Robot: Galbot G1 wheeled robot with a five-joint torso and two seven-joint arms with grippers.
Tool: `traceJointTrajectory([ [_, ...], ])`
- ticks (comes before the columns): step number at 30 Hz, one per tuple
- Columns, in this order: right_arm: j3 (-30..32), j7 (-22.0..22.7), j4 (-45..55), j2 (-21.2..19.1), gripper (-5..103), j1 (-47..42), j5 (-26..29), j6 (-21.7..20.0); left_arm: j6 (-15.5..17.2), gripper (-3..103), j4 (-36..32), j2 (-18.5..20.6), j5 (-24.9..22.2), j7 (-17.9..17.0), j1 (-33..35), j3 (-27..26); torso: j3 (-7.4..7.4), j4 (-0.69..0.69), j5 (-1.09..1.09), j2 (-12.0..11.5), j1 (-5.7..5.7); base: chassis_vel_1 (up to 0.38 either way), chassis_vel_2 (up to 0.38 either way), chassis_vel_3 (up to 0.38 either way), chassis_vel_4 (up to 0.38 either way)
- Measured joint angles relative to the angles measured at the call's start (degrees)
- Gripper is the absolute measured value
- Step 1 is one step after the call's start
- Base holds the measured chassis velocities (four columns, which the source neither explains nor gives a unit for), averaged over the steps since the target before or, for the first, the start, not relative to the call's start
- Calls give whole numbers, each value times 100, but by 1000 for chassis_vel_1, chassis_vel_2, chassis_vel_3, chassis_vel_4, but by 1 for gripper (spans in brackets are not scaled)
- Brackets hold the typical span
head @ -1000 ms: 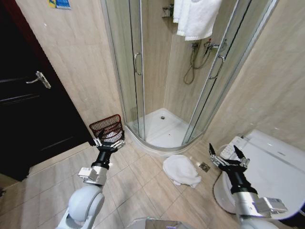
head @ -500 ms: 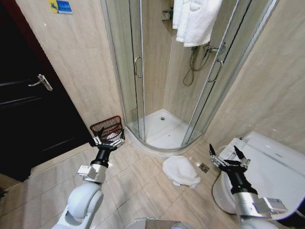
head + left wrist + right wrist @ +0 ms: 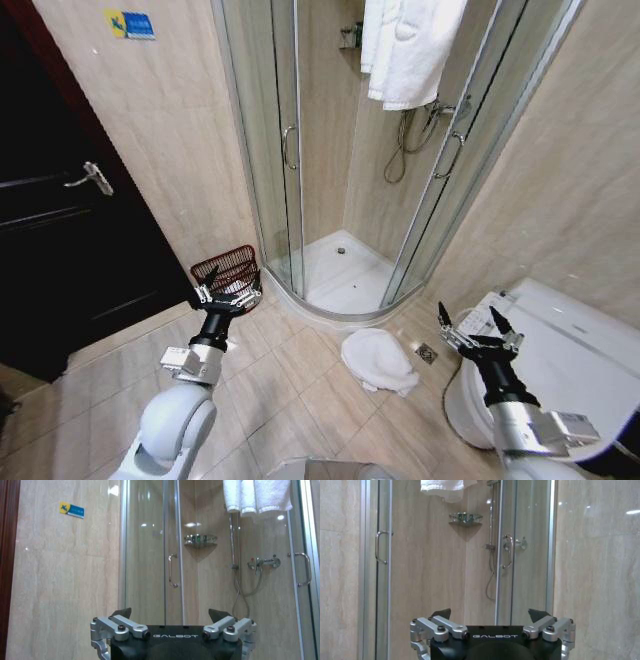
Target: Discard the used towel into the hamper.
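Observation:
A crumpled white towel (image 3: 378, 360) lies on the tiled floor just outside the shower tray. The hamper (image 3: 226, 266), a small dark red-brown wire basket, stands against the wall to the left of the shower. My left gripper (image 3: 228, 292) is held up open directly in front of the hamper, holding nothing. On the right, my right gripper (image 3: 478, 328) is also open, raised beside the toilet and to the right of the towel. In the wrist views the left gripper (image 3: 170, 613) and the right gripper (image 3: 490, 613) both face the shower doors with spread fingers.
A glass corner shower (image 3: 340, 270) fills the middle, with white towels (image 3: 410, 45) hanging over its top. A white toilet (image 3: 570, 350) stands at the right and a dark door (image 3: 60, 230) at the left. A floor drain (image 3: 428, 352) sits by the towel.
The whole head picture has shifted slightly, so the camera has moved. Both grippers stay open and raised, and the towel lies where it was.

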Motion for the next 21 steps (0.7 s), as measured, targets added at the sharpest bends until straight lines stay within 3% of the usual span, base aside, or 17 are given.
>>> traceJointTrajectory([
  [21,15,77,0,-30,100,44,10,-132,-6,100,-22,26,-69,32,-32,-39,322,0,0,582,261,0,0,0,0],
])
